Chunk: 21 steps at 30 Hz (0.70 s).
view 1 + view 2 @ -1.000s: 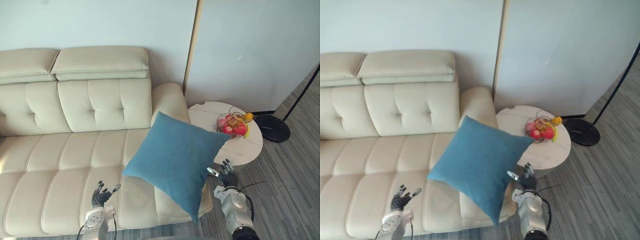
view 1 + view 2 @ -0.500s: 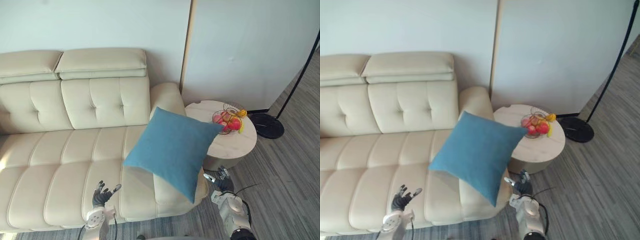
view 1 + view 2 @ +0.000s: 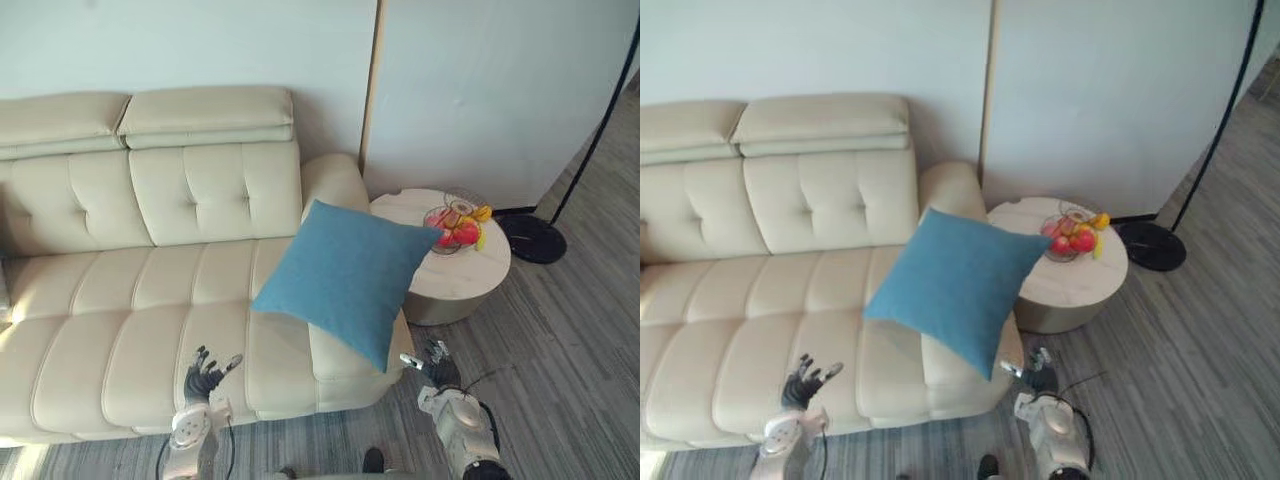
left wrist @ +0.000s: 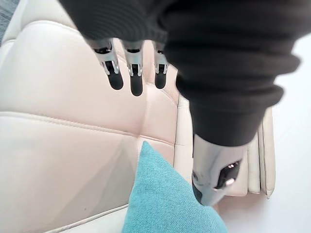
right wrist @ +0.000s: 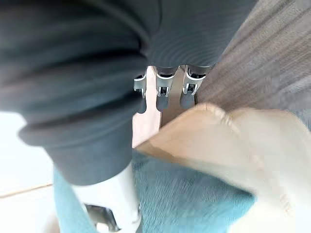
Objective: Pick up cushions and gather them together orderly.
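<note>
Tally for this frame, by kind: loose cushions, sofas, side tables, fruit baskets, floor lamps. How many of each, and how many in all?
Blue cushion: 1
Sofa: 1
Round side table: 1
Wire fruit basket: 1
Floor lamp: 1
Total: 5

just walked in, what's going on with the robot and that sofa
Nothing is being held right now. The blue cushion leans tilted on the right end of the cream sofa, next to the round side table. The robot's left hand hovers open at the seat's front, its right hand open by the sofa's end.
</note>
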{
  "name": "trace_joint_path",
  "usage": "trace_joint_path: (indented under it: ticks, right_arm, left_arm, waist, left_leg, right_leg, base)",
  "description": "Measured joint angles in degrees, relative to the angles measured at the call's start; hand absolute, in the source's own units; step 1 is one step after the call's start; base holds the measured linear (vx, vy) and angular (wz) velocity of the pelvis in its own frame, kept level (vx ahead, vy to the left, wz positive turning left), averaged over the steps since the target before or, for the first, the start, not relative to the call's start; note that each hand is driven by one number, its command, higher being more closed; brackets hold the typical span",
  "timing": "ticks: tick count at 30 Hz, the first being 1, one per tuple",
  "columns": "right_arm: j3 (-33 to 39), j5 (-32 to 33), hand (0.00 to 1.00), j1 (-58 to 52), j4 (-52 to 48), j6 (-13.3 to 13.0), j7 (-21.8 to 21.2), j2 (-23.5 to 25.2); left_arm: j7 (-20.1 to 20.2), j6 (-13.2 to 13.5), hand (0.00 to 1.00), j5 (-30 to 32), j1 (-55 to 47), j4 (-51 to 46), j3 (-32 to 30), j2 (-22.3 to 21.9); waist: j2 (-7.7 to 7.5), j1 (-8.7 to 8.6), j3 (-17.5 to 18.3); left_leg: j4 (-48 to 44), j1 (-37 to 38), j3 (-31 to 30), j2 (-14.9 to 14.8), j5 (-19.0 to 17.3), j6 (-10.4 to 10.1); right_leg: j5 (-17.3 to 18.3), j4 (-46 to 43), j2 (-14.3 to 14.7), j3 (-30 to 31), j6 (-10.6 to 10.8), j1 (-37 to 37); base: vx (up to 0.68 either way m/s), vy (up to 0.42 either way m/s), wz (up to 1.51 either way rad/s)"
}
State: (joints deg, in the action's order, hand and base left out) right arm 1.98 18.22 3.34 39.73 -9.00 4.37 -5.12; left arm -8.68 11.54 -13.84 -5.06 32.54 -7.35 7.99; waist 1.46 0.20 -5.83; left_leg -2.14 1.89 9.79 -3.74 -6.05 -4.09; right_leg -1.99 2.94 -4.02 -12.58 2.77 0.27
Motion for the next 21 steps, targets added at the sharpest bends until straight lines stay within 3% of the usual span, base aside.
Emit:
trace_joint_path:
  ticks: [8, 12, 21]
  right_arm:
    - [-0.29, 0.04, 0.0, 5.56, 0.17, 0.1, 0.31, 0.0]
    - [-0.21, 0.56, 0.0, 6.22, 0.44, 0.09, 0.83, -0.39]
    - [-0.2, 3.1, 0.0, 15.04, 4.08, -0.74, 2.37, -2.23]
  left_arm:
    - [0.09, 0.7, 0.0, -1.6, 2.52, -4.61, 0.75, 0.19]
    - [0.06, 1.27, 0.0, -1.6, 4.04, -6.75, 1.66, 0.43]
    - [-0.13, 1.58, 0.0, -1.71, 11.75, -7.4, 1.65, 3.02]
  waist:
    - [0.45, 0.42, -0.37]
    - [0.77, 0.46, -2.42]
    - [1.91, 0.82, -6.62]
  left_leg:
    - [-1.55, -0.52, -0.84, 0.81, 0.71, 0.33]
    - [-4.8, -1.53, -0.84, 1.36, 0.68, 0.34]
    - [-8.0, -9.26, -0.91, 1.43, 0.68, 0.34]
  right_leg:
    - [-0.22, -0.88, -1.14, -1.42, -0.49, -0.09]
    - [0.07, -4.03, -2.44, -1.48, -0.06, -0.67]
    - [2.31, -11.99, -3.84, -1.54, -0.01, -10.29]
  base:
    - [0.18, 0.031, 0.08]
    - [0.06, 0.059, 0.06]
    - [-0.03, 0.008, 0.04]
